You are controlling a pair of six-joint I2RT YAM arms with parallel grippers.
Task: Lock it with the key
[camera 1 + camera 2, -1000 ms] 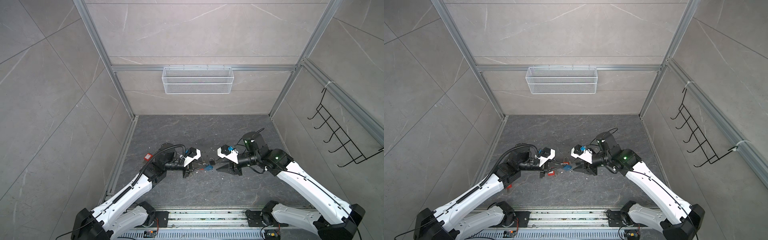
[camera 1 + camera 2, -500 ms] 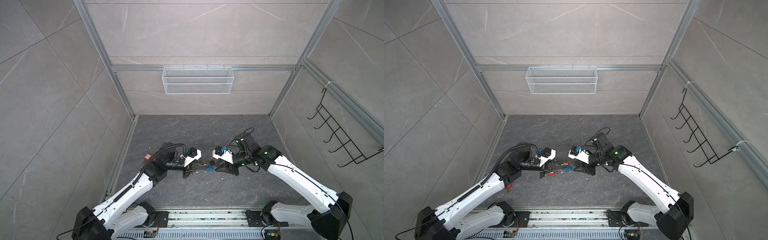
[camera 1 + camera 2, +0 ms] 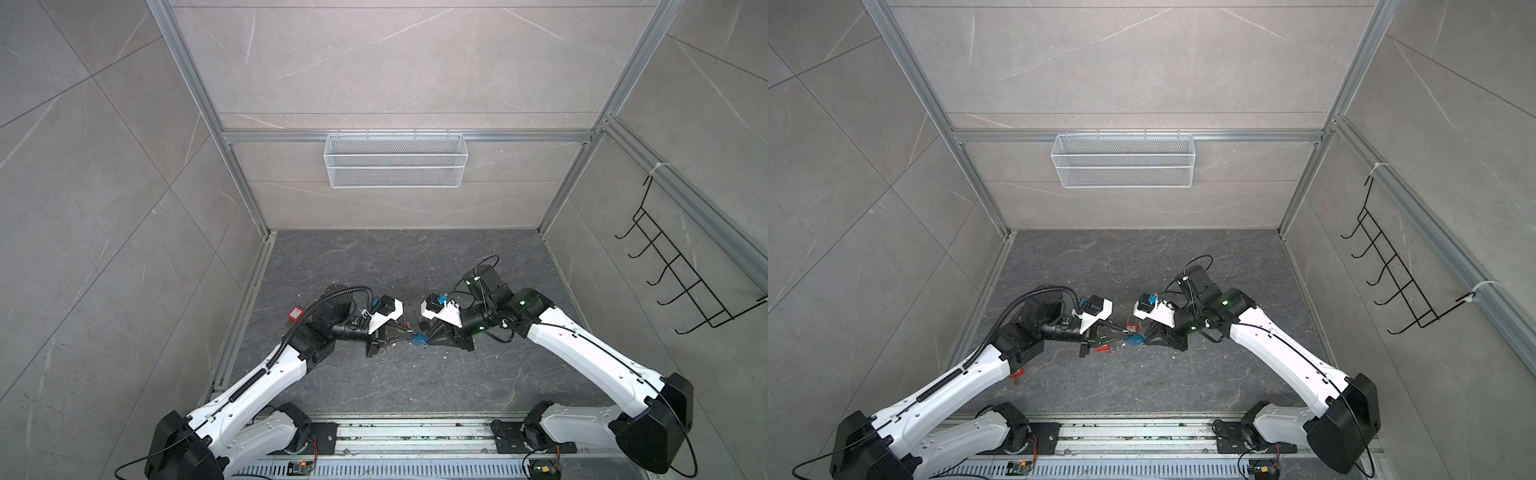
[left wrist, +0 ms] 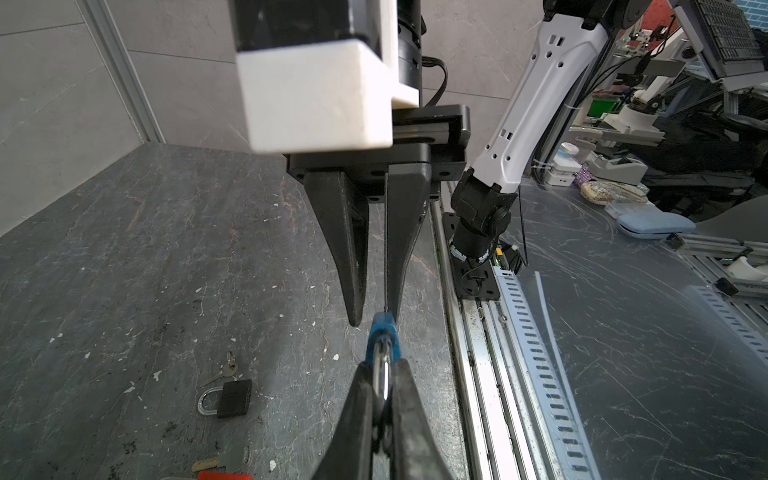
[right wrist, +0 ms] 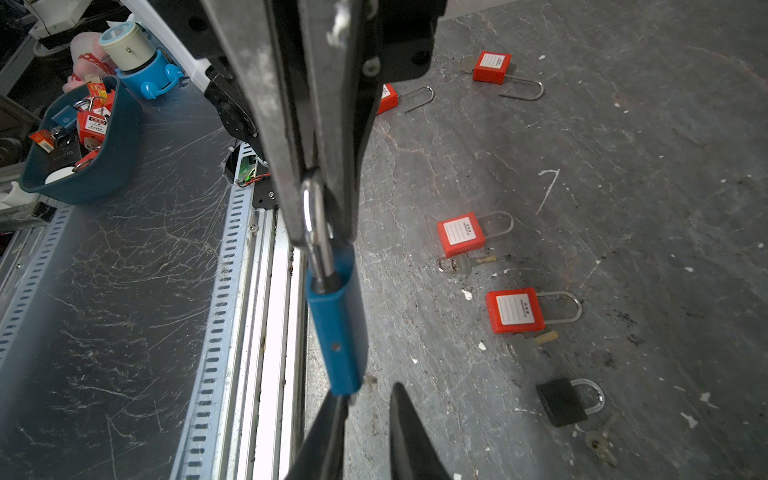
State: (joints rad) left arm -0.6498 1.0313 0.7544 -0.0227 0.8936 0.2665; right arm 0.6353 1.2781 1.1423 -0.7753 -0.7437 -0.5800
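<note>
A blue padlock hangs in the air between the two arms, seen also from the left wrist and in both top views. My left gripper is shut on its steel shackle. My right gripper faces the lock body's far end with a gap between its fingers. One fingertip sits right at that end. Small keys lie on the floor beside other padlocks. No key shows in either gripper or in the blue lock.
Three red padlocks and a black one lie on the dark floor below. Another red padlock lies by the left wall. A metal rail runs along the front edge. A wire basket hangs on the back wall.
My right gripper has moved down at the blue padlock and its jaws have narrowed. The left arm has held the lock still.
</note>
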